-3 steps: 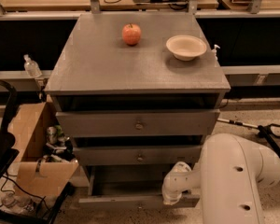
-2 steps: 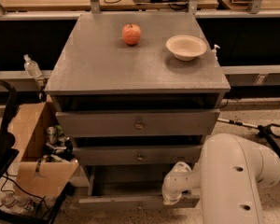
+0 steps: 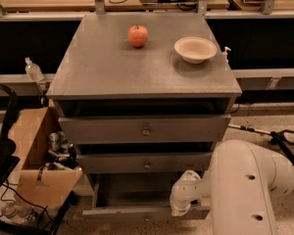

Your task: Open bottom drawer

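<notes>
1. Down at the foot of the cabinet, nothing has shifted against the earlier frame: arm, drawers and worktop items all sit where they were.
2. My hand (image 3: 178, 209) is low on the right, at the front edge of the bottom drawer (image 3: 137, 213). The white wrist housing covers it, and it is pressed together, but I cannot tell whether it is pinching anything.
3. The bottom drawer is the lowest of the three grey fronts. It stands pulled out from the cabinet, same as before, with a dark cavity open behind its front. I cannot make out any contents, and its knob is not visible to me.
4. The top drawer (image 3: 112, 129) and middle drawer (image 3: 112, 164) each show a small round knob at centre. Both sit back under the worktop (image 3: 112, 67), unchanged.
5. On the worktop, the pale bowl (image 3: 195, 49) is at the right rear and shows only its bare inside. An apple (image 3: 137, 35) stands well apart to its left.
6. The cardboard box (image 3: 36, 146) on the floor left of the cabinet is open. It holds cans and mixed clutter, too jumbled to name.
</notes>
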